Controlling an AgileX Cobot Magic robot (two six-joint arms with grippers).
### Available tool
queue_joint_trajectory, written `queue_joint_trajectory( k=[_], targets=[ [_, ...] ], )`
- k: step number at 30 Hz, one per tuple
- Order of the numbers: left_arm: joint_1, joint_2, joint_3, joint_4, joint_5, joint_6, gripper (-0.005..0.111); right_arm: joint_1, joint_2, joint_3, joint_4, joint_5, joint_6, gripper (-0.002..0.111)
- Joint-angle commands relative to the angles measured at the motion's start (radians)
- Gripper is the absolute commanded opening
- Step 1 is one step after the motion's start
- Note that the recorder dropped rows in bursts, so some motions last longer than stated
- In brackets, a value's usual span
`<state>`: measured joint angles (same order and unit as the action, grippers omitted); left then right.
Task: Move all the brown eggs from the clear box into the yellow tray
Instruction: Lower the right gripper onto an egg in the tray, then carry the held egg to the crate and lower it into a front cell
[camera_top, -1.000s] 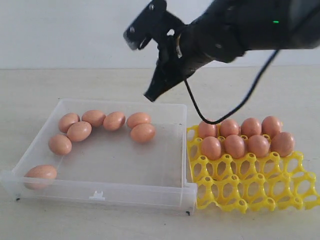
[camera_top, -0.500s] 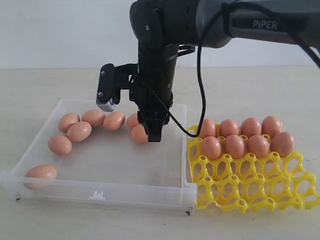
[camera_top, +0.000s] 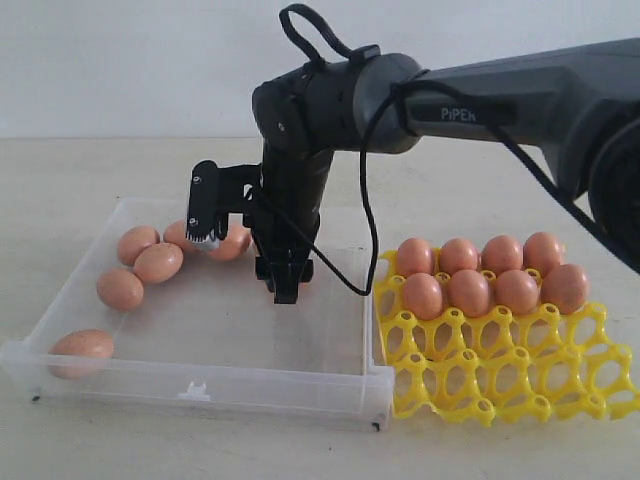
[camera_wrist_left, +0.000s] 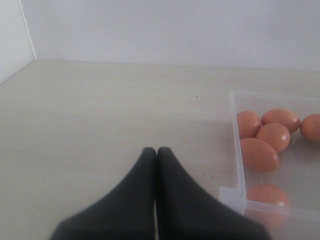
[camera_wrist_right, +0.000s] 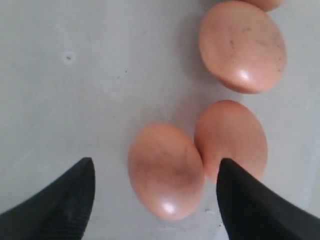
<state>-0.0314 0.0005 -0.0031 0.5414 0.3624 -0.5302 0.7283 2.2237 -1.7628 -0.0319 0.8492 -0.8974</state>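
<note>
Brown eggs (camera_top: 158, 262) — several in clear box (camera_top: 200, 385), eight in yellow tray (camera_top: 500, 390). Right gripper (camera_top: 285, 282) fingers wide, flanking one egg (camera_wrist_right: 165, 170); neighbour egg (camera_wrist_right: 231, 137) touches it — finger may hit neighbour, crack or roll it. Left gripper (camera_wrist_left: 156, 152) closed, outside box.

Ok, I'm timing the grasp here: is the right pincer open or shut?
Open. The right wrist view shows the right pincer's fingertips wide apart, with one brown egg lying between them.
</note>
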Motion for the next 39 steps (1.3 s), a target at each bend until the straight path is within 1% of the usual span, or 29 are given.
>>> queue_joint_trajectory(
  k=[1, 9, 10, 11, 13, 15, 16, 19, 22, 24, 25, 26, 27, 28, 29, 30, 31, 32, 33, 34, 35, 36, 37, 38, 39],
  targets=[
    [0.000, -0.001, 0.003, 0.004, -0.003, 0.000, -0.004, 0.002, 0.009, -0.005, 0.003, -0.007, 0.025, 0.066],
    [0.000, -0.001, 0.003, 0.004, -0.003, 0.000, -0.004, 0.000, 0.047, -0.005, 0.003, -0.018, 0.108, 0.065],
    [0.000, -0.001, 0.003, 0.004, -0.003, 0.000, -0.004, 0.000, 0.052, -0.005, 0.003, -0.018, 0.108, 0.061],
    [0.000, -0.001, 0.003, 0.004, -0.003, 0.000, -0.004, 0.000, 0.054, -0.005, 0.003, -0.018, 0.108, 0.055],
    [0.000, -0.001, 0.003, 0.004, -0.003, 0.000, -0.004, 0.000, 0.054, -0.005, 0.003, -0.018, 0.114, 0.037],
    [0.000, -0.001, 0.003, 0.004, -0.003, 0.000, -0.004, 0.000, 0.053, -0.005, 0.003, -0.016, 0.117, 0.009],
    [0.000, -0.001, 0.003, 0.004, -0.003, 0.000, -0.004, 0.000, 0.049, -0.005, 0.003, -0.012, 0.115, 0.000],
    [0.000, -0.001, 0.003, 0.004, -0.003, 0.000, -0.004, 0.000, 0.037, -0.005, 0.001, -0.022, 0.138, 0.001],
    [0.000, -0.001, 0.003, 0.004, -0.003, 0.000, -0.004, 0.000, -0.003, -0.005, 0.045, -0.064, 0.218, 0.001],
    [0.000, -0.001, 0.003, 0.004, -0.003, 0.000, -0.004, 0.000, -0.084, -0.005, 0.152, -0.115, 0.255, 0.000],
    [0.000, -0.001, 0.003, 0.004, -0.003, 0.000, -0.004, 0.000, -0.130, -0.005, 0.252, -0.128, 0.265, 0.000],
    [0.000, -0.001, 0.003, 0.004, -0.003, 0.000, -0.004, -0.003, -0.173, -0.002, 0.392, -0.124, 0.279, 0.000],
    [0.000, -0.001, 0.003, 0.004, -0.003, 0.000, -0.004, -0.011, -0.243, 0.056, 0.626, -0.136, 0.229, 0.000],
    [0.000, -0.001, 0.003, 0.004, -0.003, 0.000, -0.004, -0.011, -0.285, 0.116, 0.744, -0.171, 0.156, 0.000],
    [0.000, -0.001, 0.003, 0.004, -0.003, 0.000, -0.004, -0.007, -0.372, 0.269, 0.950, -0.313, 0.031, 0.000],
    [0.000, -0.001, 0.003, 0.004, -0.003, 0.000, -0.004, 0.006, -0.443, 0.429, 1.099, -0.490, -0.053, 0.000],
    [0.000, -0.001, 0.003, 0.004, -0.003, 0.000, -0.004, 0.023, -0.512, 0.567, 1.228, -0.746, -0.109, 0.000],
    [0.000, -0.001, 0.003, 0.004, -0.003, 0.000, -0.004, 0.041, -0.583, 0.691, 1.319, -0.999, -0.121, 0.000],
    [0.000, -0.001, 0.003, 0.004, -0.003, 0.000, -0.004, 0.057, -0.631, 0.795, 1.354, -1.252, -0.086, 0.000],
    [0.000, -0.001, 0.003, 0.004, -0.003, 0.000, -0.004, 0.060, -0.667, 0.883, 1.354, -1.482, 0.028, 0.000],
    [0.000, -0.001, 0.003, 0.004, -0.003, 0.000, -0.004, 0.058, -0.700, 0.983, 1.347, -1.724, 0.211, 0.000],
    [0.000, -0.001, 0.003, 0.004, -0.003, 0.000, -0.004, 0.049, -0.712, 1.026, 1.322, -1.834, 0.296, 0.000],
    [0.000, -0.001, 0.003, 0.004, -0.003, 0.000, -0.004, 0.011, -0.736, 1.095, 1.199, -1.894, 0.431, 0.000],
    [0.000, -0.001, 0.003, 0.004, -0.003, 0.000, -0.004, -0.023, -0.751, 1.128, 1.082, -1.850, 0.513, 0.000],
    [0.000, -0.001, 0.003, 0.004, -0.003, 0.000, -0.004, -0.059, -0.766, 1.151, 0.912, -1.791, 0.614, 0.000]
  ],
)
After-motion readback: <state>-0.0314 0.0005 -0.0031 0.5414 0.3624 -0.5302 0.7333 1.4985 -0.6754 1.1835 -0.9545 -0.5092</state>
